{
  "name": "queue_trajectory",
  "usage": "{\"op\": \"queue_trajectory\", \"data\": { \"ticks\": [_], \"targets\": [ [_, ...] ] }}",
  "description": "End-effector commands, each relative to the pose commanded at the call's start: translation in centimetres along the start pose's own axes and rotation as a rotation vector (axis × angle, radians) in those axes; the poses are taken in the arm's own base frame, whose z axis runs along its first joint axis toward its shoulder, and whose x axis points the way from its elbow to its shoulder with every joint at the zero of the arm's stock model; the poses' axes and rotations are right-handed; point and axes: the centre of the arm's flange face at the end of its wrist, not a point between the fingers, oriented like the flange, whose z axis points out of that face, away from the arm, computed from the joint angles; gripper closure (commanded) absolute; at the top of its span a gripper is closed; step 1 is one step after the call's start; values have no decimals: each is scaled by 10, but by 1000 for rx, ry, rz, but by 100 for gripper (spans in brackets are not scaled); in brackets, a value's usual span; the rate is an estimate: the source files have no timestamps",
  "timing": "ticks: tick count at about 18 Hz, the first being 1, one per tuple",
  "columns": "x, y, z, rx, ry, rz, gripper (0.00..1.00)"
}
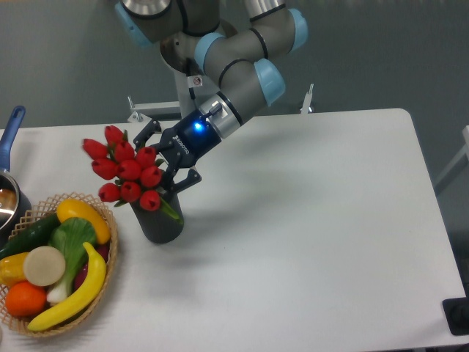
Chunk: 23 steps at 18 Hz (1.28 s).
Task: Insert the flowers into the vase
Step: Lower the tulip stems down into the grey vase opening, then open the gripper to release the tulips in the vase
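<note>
Now, step in hand: seating the flowers (126, 170) in the vase (157, 217); judged from this view, the stems appear already inside the round mouth, though the mouth is mostly hidden behind the buds and a green leaf hangs over its rim
Doing it well: the bunch leans up and to the left, so the open fingers should draw clear without dragging it; a slow retreat would keep the vase from tipping or sliding toward the wicker basket (104, 271)
Flowers: red buds clustered just above and left of the vase mouth, lowest buds touching or nearly touching the rim
Vase: upright on the table (322, 220), just right of the basket
Gripper (165, 159): fingers spread around the base of the bunch; they have opened and let go of the stems
Arm pose: forearm reaching down and left from the upper middle; wrist angled toward the vase, blue light lit on the gripper body
Nearby: blue-handled pot (10, 183) at the left edge, well apart from the vase
</note>
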Motion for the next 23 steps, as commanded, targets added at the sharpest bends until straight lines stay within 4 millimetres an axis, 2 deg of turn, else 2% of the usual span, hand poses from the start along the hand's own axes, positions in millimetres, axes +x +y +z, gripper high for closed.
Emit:
{"op": "queue_trajectory", "data": {
  "ticks": [6, 8, 15, 19, 23],
  "targets": [
    [-4, -1, -13, 5, -28, 0, 0],
    [-5, 2, -24, -32, -68, -3, 0],
    [-5, 4, -34, -78, -112, -1, 0],
    [-5, 6, -43, -161, -166, 11, 0],
    [0, -6, -63, -339, -291, 69, 0]
  ]
}}
